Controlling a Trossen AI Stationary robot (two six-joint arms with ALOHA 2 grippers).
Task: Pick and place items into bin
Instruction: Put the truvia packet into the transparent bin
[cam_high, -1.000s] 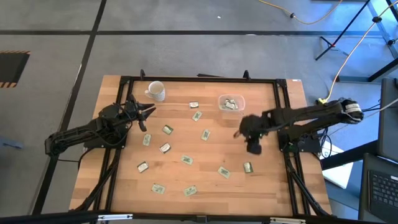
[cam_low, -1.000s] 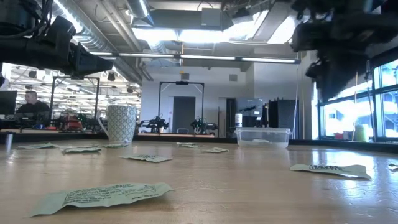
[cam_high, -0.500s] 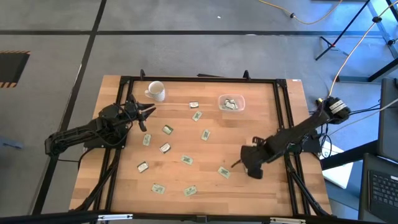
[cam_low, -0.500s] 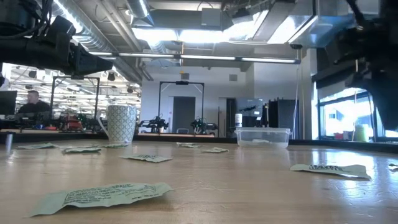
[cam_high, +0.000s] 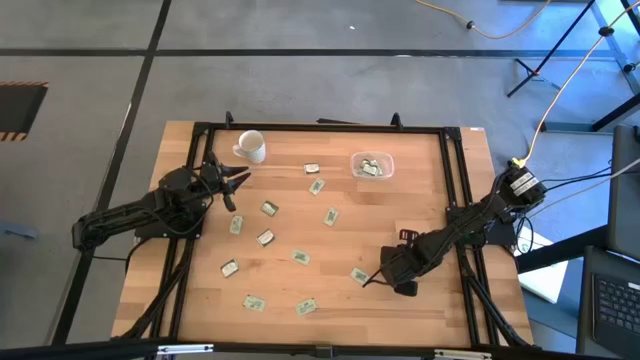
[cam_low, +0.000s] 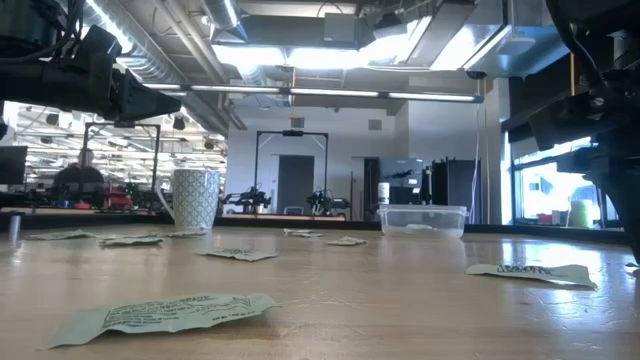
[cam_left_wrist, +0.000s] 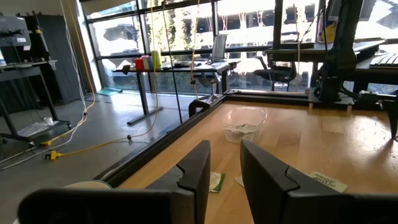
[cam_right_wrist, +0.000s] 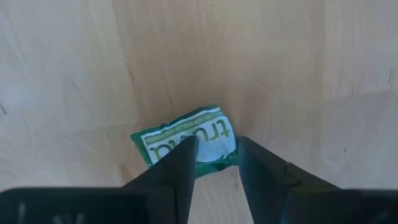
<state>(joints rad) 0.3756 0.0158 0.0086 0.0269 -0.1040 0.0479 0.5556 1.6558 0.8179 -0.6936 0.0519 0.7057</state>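
Note:
Several pale green and white packets lie flat on the wooden table, among them one (cam_high: 300, 257) mid-table and one (cam_high: 359, 276) toward the near right. The clear bin (cam_high: 371, 166) stands near the far edge with a few packets inside. My right gripper (cam_high: 373, 279) is low beside the near-right packet (cam_right_wrist: 186, 142), open, its fingers pointing almost straight down over the edge of the packet just right of that one. My left gripper (cam_high: 234, 186) hovers open at the table's left, close to the white mug (cam_high: 250, 146), and holds nothing. My right gripper is open over the packet's lower edge (cam_right_wrist: 208, 160), coming from the table's right and pointing almost straight down. One fingertip (cam_right_wrist: 185, 152) overlaps that edge and the other stands just past its corner. Whether either touches the packet, I cannot tell. The packet lies flat on the table.
The mug (cam_low: 196, 198) stands near the far left corner. Black frame rails (cam_high: 458, 200) run along the table's sides. More packets lie near the near edge (cam_high: 255, 302) (cam_high: 306, 307). Bare wood lies between the bin and the right gripper.
My right gripper has swung from mid-table below the bin toward the near edge and come down next to the near-right packet. Its arm now covers the packet that lay just right of that one. The left arm and the packets have stayed put.

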